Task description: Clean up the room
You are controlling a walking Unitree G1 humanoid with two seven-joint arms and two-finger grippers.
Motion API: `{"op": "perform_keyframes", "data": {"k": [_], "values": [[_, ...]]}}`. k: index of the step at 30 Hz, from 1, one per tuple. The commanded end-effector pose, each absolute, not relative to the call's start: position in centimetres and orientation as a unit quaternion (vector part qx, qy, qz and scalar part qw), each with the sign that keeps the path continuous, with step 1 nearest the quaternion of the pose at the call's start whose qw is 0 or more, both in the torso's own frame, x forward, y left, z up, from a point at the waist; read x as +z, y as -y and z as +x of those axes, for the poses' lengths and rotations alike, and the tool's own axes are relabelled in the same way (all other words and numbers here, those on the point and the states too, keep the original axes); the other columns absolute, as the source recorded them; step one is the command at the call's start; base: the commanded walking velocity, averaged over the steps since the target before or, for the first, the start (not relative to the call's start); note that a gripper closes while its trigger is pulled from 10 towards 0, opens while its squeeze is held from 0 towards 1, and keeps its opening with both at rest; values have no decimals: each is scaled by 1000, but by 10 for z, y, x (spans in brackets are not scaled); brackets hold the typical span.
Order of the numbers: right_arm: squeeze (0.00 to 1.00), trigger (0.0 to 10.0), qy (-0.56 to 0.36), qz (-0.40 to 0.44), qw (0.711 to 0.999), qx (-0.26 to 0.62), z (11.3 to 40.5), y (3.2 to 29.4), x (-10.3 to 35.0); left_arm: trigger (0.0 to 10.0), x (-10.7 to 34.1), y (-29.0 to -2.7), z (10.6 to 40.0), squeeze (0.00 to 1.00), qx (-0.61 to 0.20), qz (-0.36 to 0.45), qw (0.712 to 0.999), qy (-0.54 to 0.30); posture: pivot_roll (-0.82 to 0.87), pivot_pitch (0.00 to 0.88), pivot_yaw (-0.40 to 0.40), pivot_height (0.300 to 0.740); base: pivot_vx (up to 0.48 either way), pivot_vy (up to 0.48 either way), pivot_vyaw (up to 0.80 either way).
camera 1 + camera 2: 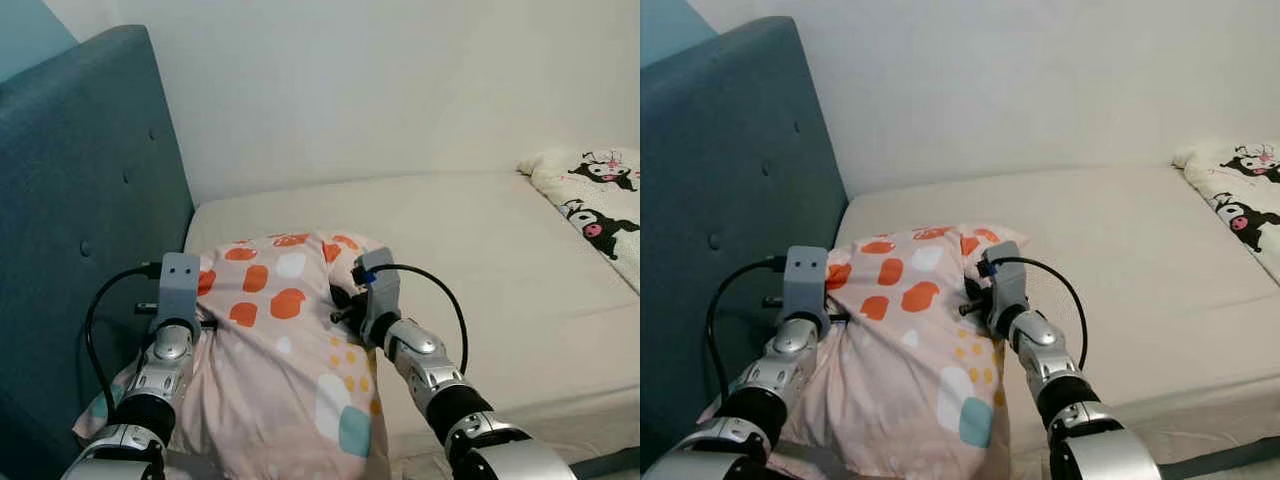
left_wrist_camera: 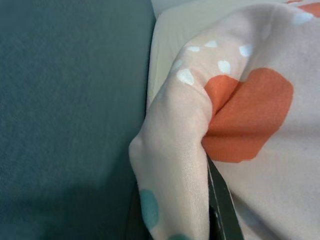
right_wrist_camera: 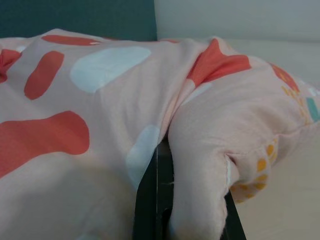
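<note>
A pale pink pillow (image 1: 285,350) patterned with orange, white and teal blotches lies bunched at the head of the beige mattress (image 1: 500,240), just beside the teal headboard (image 1: 80,220).

Both end effector tips buried in pillow (image 1: 285,350) folds; cartoon blanket (image 1: 598,200) cropped (right edge).

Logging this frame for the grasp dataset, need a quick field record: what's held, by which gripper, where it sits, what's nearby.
held object: pink pillow with orange, white and teal patches
left gripper: shut on the pillow's left edge, fabric bunched over a finger
right gripper: shut on the pillow's right side, fold pinched between fingers
pillow position: partly on the mattress, at its head end, beside the teal headboard
nearby: white blanket with black cartoon figures at the far right of the bed
background: plain white wall
</note>
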State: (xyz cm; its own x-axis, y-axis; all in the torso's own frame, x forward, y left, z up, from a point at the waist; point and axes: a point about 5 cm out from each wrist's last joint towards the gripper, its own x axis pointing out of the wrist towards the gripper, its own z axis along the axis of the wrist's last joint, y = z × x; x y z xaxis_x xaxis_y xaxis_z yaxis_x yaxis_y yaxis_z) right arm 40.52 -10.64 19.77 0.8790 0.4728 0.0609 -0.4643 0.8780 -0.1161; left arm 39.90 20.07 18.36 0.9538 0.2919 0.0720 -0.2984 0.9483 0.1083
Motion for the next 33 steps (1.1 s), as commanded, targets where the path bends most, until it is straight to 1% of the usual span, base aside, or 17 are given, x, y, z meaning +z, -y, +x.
{"op": "perform_keyframes", "data": {"k": [1, 11, 15, 16, 25, 27, 28, 31, 32, 33], "values": [[0, 10000, 56, -57, 974, 211, 407, 120, 202, 10000, 182, -222, 395, 0, 195, 37, 980, 29, 53, 266, -10, 619, 0, 0, 0], [0, 10000, 57, -43, 976, 207, 407, 122, 200, 10000, 182, -207, 399, 0, 172, 34, 984, 23, 52, 263, -7, 619, 0, 0, 0], [0, 10000, 59, -27, 977, 205, 407, 123, 200, 10000, 184, -201, 401, 0, 153, 42, 987, 30, 54, 263, -4, 604, 0, 0, 0], [0, 10000, 62, -29, 977, 200, 407, 124, 201, 10000, 186, -200, 401, 0, 150, 41, 987, 34, 56, 263, -4, 594, 0, 0, 0], [0, 10000, 65, -38, 978, 197, 407, 124, 201, 10000, 185, -198, 401, 0, 145, 43, 988, 32, 59, 266, -4, 594, 0, 0, 0], [0, 10000, 72, -80, 980, 167, 408, 129, 203, 10000, 181, -191, 402, 0, 137, 49, 989, 17, 68, 294, -6, 594, 0, 0, 0], [0, 10000, 72, -80, 980, 167, 408, 129, 203, 10000, 181, -191, 402, 0, 137, 49, 989, 17, 68, 294, -6, 594, 0, 0, 0], [0, 10000, 71, -93, 985, 128, 411, 136, 206, 10000, 183, -190, 404, 0, 170, 58, 984, 11, 71, 326, -5, 594, 0, 0, 0], [0, 10000, 71, -93, 985, 128, 411, 136, 206, 10000, 183, -190, 404, 0, 170, 58, 984, 11, 71, 326, -5, 594, 0, 0, 0], [0, 10000, 80, -91, 986, 115, 413, 136, 214, 10000, 191, -192, 405, 0, 197, 65, 978, 20, 67, 333, -3, 594, 0, 0, 0]]}}
